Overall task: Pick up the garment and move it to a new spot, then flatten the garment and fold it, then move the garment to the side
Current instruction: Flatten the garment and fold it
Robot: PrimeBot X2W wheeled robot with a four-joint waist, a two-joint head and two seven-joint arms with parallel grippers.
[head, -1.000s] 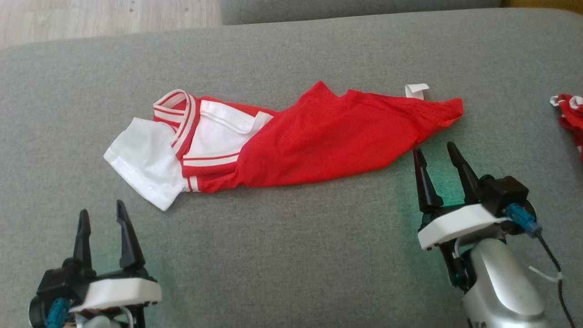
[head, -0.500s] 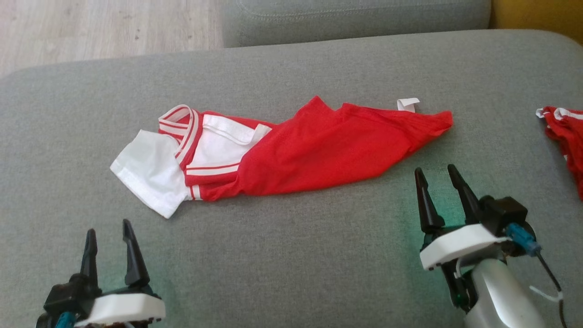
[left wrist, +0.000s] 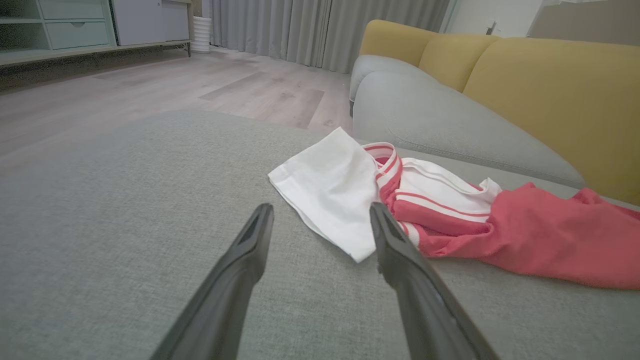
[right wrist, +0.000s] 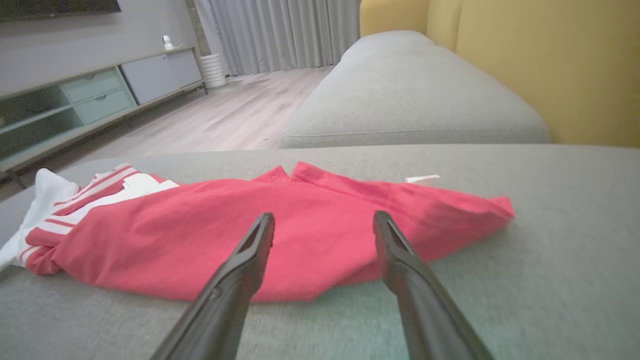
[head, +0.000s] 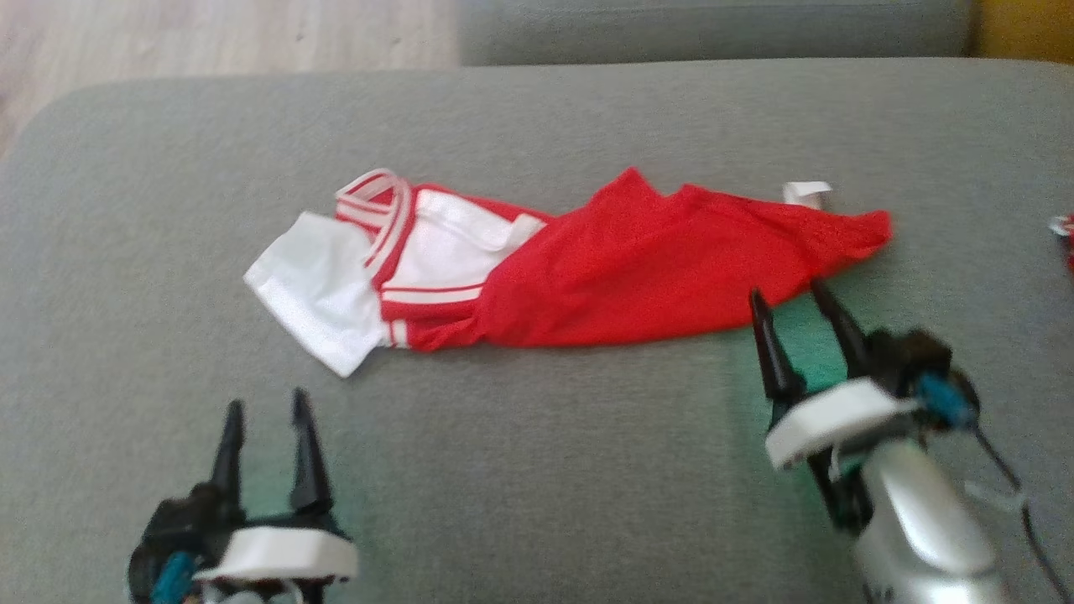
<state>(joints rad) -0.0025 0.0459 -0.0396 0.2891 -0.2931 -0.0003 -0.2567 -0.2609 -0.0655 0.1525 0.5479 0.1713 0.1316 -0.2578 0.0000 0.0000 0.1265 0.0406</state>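
Observation:
The garment (head: 654, 277) lies bunched lengthwise on the grey sofa cushion (head: 537, 470): red body to the right, white sleeve (head: 319, 289) and striped trim to the left, white tag (head: 807, 193) at the far right. Its print is hidden. My left gripper (head: 266, 401) stands open just short of the white sleeve (left wrist: 330, 190), fingers apart and empty (left wrist: 320, 207). At the red hem's near edge, my right gripper (head: 788, 290) is open, with its tips over the red cloth (right wrist: 200, 220) in the right wrist view (right wrist: 324, 215).
A smaller red piece with white stripes (head: 1064, 226) pokes in at the cushion's right edge. Behind the garment is a second grey cushion (right wrist: 415, 100) and a yellow backrest (right wrist: 550, 65). Wood floor (head: 210, 33) lies beyond the cushion's far left corner.
The head camera has shifted, sliding the whole picture to the right. The garment lies as before. Both grippers stay open, and the right one's tips are back at the red hem after drawing off slightly.

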